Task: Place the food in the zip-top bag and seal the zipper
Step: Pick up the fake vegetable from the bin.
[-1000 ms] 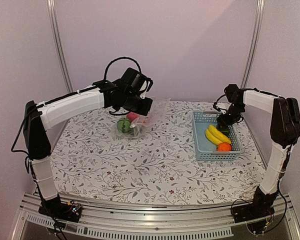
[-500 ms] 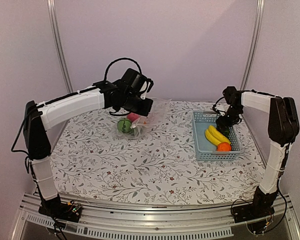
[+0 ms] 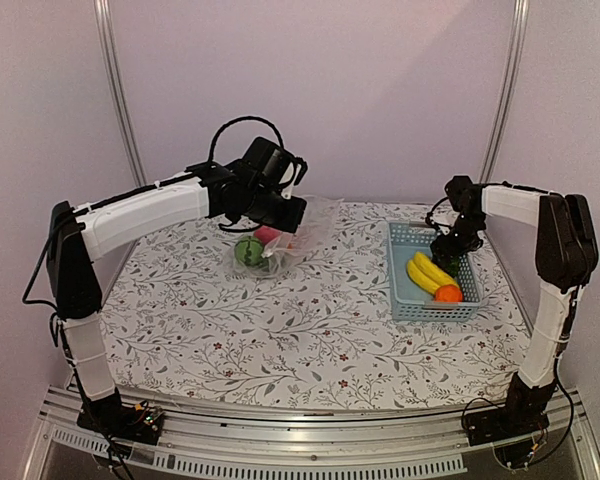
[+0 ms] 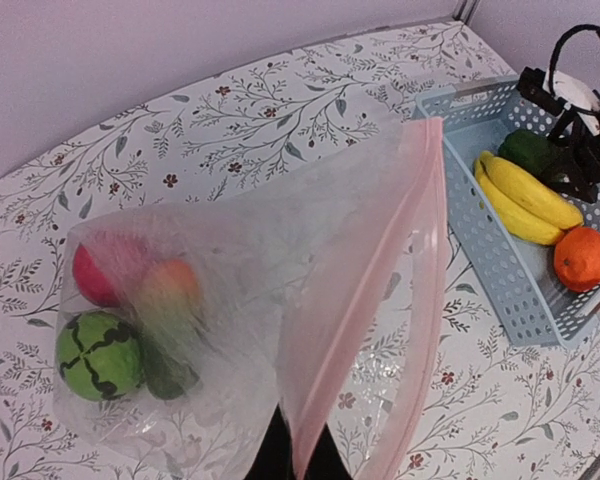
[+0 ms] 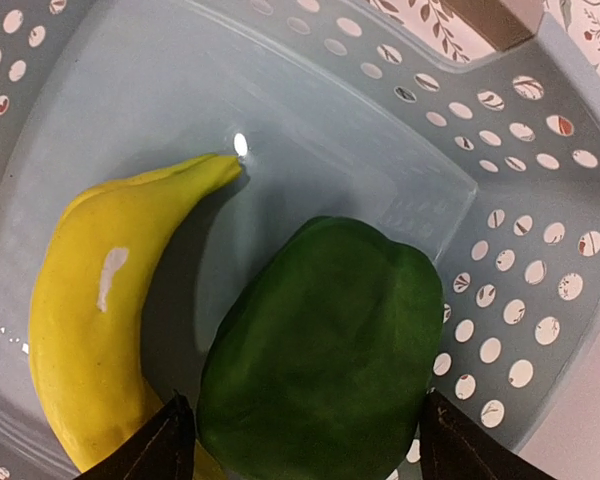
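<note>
My left gripper is shut on the mouth edge of the clear zip-top bag, held up by its pinkish zipper. Inside the bag lie a green round fruit, a red apple, an orange-tinted piece and a dark green piece. Down in the blue basket, my right gripper is open, one finger on each side of a dark green pepper. Yellow bananas lie beside it. In the top view the bag hangs under the left gripper.
The light-blue basket stands at the right of the flowered table, with the bananas and an orange toward its near end. The right gripper reaches into its far end. A wall lies just behind.
The right gripper has dropped a little deeper into the basket over the green pepper and its jaws have widened. The left arm and the bag have not moved.
</note>
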`<state>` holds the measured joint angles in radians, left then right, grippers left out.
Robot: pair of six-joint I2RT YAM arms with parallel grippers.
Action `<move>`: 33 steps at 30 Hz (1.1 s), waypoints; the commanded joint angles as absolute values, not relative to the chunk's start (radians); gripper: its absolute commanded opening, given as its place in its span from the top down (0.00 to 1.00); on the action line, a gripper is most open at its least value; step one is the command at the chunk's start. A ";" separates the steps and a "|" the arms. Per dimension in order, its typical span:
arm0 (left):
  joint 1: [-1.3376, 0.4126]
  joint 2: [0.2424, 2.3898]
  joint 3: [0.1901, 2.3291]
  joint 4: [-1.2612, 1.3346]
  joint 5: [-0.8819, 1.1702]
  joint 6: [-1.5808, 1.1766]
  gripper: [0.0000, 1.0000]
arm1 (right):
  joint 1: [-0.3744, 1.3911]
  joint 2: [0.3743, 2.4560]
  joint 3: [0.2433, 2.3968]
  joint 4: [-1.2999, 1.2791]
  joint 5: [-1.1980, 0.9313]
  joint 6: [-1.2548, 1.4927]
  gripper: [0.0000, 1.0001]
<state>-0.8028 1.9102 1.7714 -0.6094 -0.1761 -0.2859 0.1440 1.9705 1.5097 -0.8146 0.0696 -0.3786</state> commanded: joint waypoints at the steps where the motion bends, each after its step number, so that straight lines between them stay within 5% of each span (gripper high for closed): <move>1: -0.800 1.902 1.767 -0.591 -0.188 -0.292 1.00 | 0.143 2.005 1.488 -0.814 0.066 -0.359 0.23; 8: -0.799 1.894 1.762 -0.591 -0.196 -0.291 1.00 | 0.144 2.016 1.482 -0.800 0.027 -0.332 0.25; 16: -0.799 1.888 1.757 -0.591 -0.203 -0.304 1.00 | 0.143 2.004 1.506 -0.788 0.013 -0.323 0.44; 25: -0.799 1.882 1.748 -0.579 -0.220 -0.304 1.00 | 0.144 1.894 1.561 -0.780 0.010 -0.331 0.52; 33: -0.799 1.881 1.755 -0.568 -0.217 -0.303 1.00 | 0.166 1.785 1.609 -0.778 -0.188 -0.345 0.58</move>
<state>-0.8028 1.9102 1.7657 -0.5892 -0.2104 -0.3004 0.1463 1.8656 1.5646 -0.7914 -0.0647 -0.3351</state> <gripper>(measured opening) 0.003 0.625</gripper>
